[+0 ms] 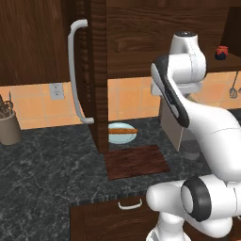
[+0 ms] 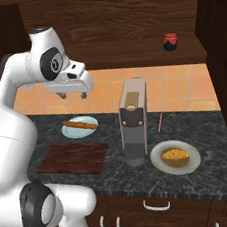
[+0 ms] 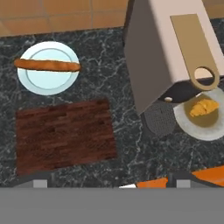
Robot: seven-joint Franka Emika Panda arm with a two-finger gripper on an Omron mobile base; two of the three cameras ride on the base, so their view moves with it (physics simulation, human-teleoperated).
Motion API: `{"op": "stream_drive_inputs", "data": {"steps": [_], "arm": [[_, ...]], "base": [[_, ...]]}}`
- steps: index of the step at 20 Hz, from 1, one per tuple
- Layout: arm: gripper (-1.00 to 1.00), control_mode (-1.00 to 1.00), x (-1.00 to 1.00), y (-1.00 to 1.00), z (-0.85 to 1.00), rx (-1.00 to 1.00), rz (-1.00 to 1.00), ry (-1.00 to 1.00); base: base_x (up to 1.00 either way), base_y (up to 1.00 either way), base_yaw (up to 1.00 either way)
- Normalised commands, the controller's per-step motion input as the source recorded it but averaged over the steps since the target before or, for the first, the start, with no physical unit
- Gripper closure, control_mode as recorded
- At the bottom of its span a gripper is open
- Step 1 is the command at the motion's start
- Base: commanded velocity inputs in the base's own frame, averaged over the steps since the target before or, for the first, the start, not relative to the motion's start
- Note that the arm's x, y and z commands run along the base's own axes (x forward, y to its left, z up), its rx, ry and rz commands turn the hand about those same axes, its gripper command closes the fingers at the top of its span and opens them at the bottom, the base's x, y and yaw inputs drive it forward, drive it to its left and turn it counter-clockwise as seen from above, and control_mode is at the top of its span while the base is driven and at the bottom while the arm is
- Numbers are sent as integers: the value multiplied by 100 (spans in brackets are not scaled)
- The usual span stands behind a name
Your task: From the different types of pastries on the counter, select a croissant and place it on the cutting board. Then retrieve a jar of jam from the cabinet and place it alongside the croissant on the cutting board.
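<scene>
Croissant point(image 2: 174, 155): on grey plate point(image 2: 160, 164), right of coffee machine point(image 2: 134, 128)
Cutting board point(image 2: 73, 158): bare (left of machine)
Jam jar point(image 2: 170, 41): on cabinet shelf point(image 2: 128, 49)

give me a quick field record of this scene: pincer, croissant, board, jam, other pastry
pincer: raised above the counter, holding nothing
croissant: on a grey plate, right of the coffee machine
cutting board: bare, left of the machine
jar of jam: on the open cabinet shelf
stick pastry: across a pale blue plate behind the board
</scene>
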Motion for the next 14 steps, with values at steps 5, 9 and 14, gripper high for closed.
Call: {"op": "stream_drive_inputs", "data": {"steps": [5, 9, 14], "arm": [[-100, -100, -10, -60, 30, -2, -21, -2], [-100, -100, -2, -34, 27, -8, -29, -9], [-100, -100, -10, -41, 37, -5, -22, -15]], "base": [[0, 0, 0], [0, 0, 0], [0, 0, 0]]}}
